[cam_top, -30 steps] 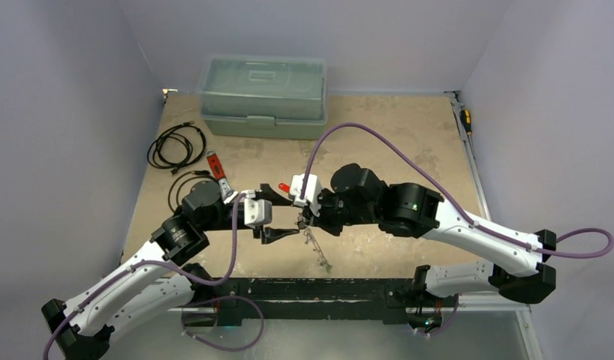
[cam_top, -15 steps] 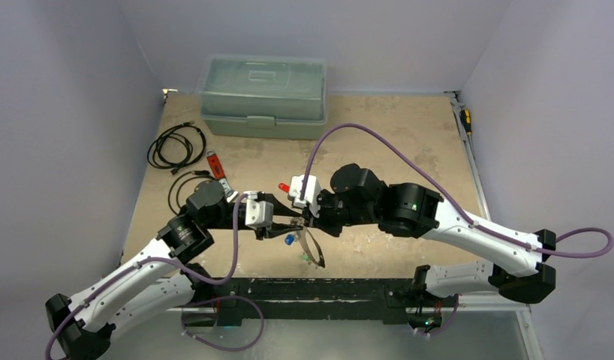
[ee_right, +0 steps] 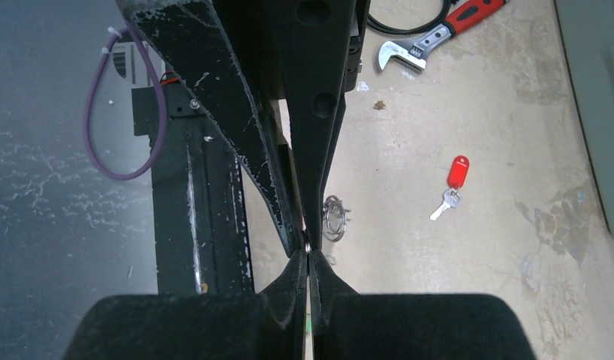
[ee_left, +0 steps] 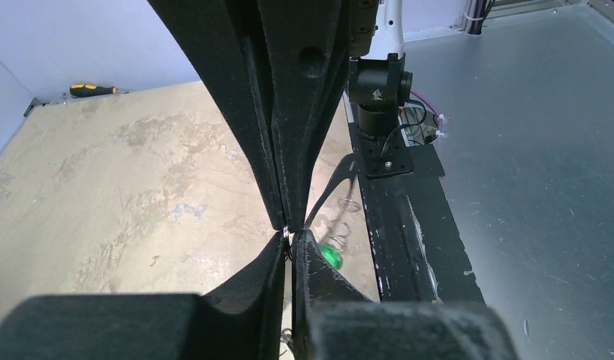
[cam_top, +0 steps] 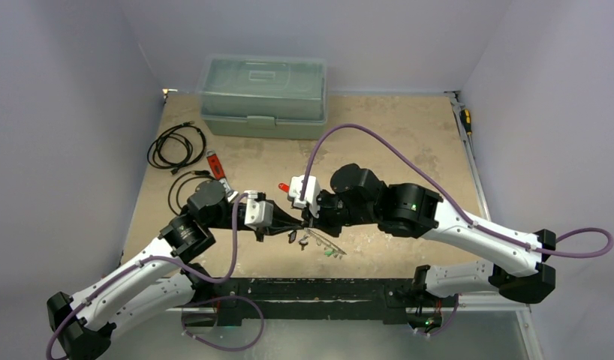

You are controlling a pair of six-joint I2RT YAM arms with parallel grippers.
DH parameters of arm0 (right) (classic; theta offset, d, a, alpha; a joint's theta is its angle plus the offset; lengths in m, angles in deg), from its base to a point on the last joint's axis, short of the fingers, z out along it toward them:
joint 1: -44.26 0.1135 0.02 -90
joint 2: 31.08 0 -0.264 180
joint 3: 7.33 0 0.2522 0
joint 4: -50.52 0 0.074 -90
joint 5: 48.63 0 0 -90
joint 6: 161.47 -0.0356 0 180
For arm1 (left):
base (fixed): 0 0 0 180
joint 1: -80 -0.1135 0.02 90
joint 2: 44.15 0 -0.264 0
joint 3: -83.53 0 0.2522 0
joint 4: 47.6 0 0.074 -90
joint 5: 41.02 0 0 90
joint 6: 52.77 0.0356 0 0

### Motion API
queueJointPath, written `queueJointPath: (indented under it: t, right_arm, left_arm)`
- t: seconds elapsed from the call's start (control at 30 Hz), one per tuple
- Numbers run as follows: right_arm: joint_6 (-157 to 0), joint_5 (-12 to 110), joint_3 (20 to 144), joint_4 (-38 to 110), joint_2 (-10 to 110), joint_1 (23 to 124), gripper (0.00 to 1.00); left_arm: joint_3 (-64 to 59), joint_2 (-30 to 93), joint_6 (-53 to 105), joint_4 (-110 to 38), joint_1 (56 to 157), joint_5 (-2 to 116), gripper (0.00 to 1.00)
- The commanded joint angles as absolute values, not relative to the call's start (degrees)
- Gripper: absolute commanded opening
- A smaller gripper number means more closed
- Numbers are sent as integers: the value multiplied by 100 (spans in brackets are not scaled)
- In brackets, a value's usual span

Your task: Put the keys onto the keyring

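My left gripper (cam_top: 295,224) and right gripper (cam_top: 307,223) meet tip to tip above the table's near middle. Both are shut on the thin wire of the keyring (cam_top: 324,244), which slants out to the right below them. A sliver of that wire shows between the left fingertips (ee_left: 287,235) and at the right gripper's tips (ee_right: 307,247). A green-headed key (cam_top: 330,253) (ee_left: 332,257) and a dark key (cam_top: 292,237) hang on the ring. A red-headed key (cam_top: 284,187) (ee_right: 455,180) lies loose on the table behind the grippers.
A grey-green lidded box (cam_top: 263,94) stands at the back. Black cables (cam_top: 176,146) and a red-handled wrench (cam_top: 216,169) (ee_right: 439,34) lie at the left. A screwdriver (cam_top: 465,120) rests on the right edge. The black base rail (cam_top: 319,289) runs along the front.
My left gripper has come in and shut on the keyring beside the right gripper's tips. The ring with its keys has swung from hanging down to slanting out to the right.
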State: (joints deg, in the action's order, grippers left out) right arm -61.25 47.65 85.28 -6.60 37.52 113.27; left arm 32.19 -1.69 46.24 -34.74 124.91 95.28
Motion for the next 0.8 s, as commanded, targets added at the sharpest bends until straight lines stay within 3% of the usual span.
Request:
queueJointPath:
  t: [0.0,0.27,0.3,0.4,0.5,0.77]
  right_arm:
    - [-6047,5180,8442,58,3554,11382,0]
    - [-6157,5408,8014,884,3262,11386,0]
    - [-6185,5411,7933,1014,3193,11387,4]
    - [-6277,5359,7696,1423,2902,11385,28]
    - [-6370,5365,7471,1785,2552,11385,42]
    - [-6784,5275,6796,2522,1874,11378,46]
  left_arm:
    - [3304,-237,4546,-3757,12496,9652,0]
    - [3366,-521,4632,-3745,12500,9564,0]
    - [3389,-588,4629,-3785,12499,9538,0]
    - [3469,-813,4607,-3893,12500,9438,0]
    - [3524,-1031,4565,-3996,12500,9371,0]
    - [3686,-1481,4293,-4453,12483,9100,0]
